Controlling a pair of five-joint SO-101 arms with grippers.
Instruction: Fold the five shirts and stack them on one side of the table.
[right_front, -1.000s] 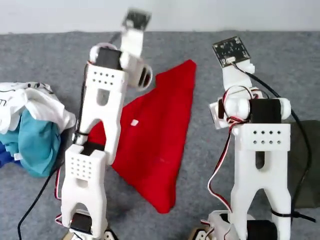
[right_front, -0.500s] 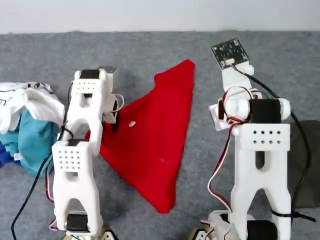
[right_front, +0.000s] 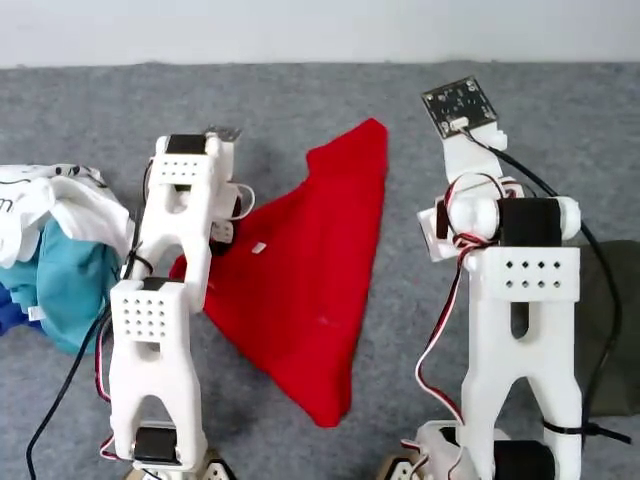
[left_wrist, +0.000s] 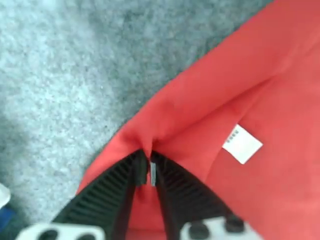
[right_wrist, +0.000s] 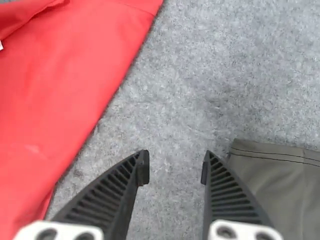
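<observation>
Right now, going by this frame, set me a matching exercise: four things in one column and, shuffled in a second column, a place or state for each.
Column one
1. left gripper
2. right gripper
3. olive shirt
4. pile of white and teal shirts

Column two
A. heaped beside the left arm
B. open over the bare grey table
C. shut on an edge of the red shirt
D. lies flat beside the right arm

Pairs: 1-C, 2-B, 3-D, 4-A.
</observation>
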